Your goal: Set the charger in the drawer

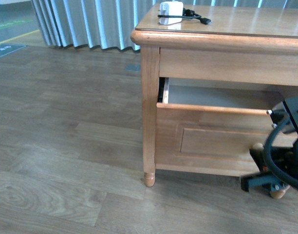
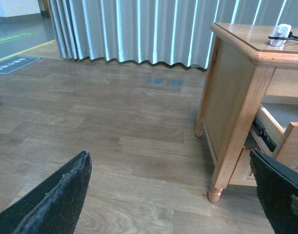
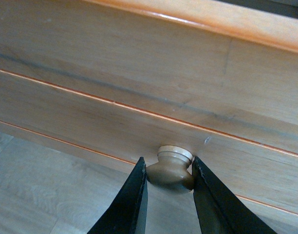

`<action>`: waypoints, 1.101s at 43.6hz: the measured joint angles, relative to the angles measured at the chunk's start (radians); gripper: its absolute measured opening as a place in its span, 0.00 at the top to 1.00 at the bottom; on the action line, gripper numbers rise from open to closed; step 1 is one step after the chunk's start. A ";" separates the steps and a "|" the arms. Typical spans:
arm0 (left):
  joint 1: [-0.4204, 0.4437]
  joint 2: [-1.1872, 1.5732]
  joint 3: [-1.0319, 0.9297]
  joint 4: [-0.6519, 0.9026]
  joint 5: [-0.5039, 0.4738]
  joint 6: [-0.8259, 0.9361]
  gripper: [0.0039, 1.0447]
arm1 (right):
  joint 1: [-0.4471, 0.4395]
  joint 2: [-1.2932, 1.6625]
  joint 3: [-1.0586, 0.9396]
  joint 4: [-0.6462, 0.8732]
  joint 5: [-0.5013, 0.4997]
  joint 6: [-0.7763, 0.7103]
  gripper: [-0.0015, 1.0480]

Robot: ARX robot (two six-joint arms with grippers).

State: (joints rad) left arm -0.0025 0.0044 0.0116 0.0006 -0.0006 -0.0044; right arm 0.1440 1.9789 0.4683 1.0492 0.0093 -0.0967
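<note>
Right gripper (image 3: 168, 165): narrow, its two dark fingers pressed to either side of the knob (image 3: 171, 171); holding it.
Knob: round, pale-capped, set low on the drawer (image 1: 212, 141) front.
Left gripper (image 2: 168, 156): spread wide, holding nothing; hangs over the floor (image 2: 115, 141) beside the cabinet (image 2: 227, 97), well apart from the charger.
Drawer: honey-brown framed front, standing partly out; pale interior (image 1: 217, 96) visible, no contents seen.
Charger (image 1: 171, 9): white block on the cabinet top (image 1: 246, 24), near its left front corner; not yet in the drawer.
Cable (image 1: 195, 17): thin, black, looped loosely beside the block and across it.
Risk, grip: the knob is rounded, so the fingers could slide off under a pull.
Risk, opening: the gap looks shallow under the top's front rail; a drop from above could strike the rail or the drawer's edge.
Risk, cable: the loose loop may trail over the drawer front and be pinched on closing.
Obstruction: the right arm (image 1: 288, 156) occupies the drawer's right front.
Surroundings: grey pleated curtain (image 1: 90, 22), wood-plank floor.
</note>
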 joint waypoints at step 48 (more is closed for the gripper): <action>0.000 0.000 0.000 0.000 0.000 0.000 0.06 | -0.216 -0.994 -0.270 -0.649 -0.151 -0.041 0.08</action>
State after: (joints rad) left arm -0.0025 0.0044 0.0116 0.0006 -0.0006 -0.0044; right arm -0.0719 0.9852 0.1982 0.4007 -0.1413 -0.1375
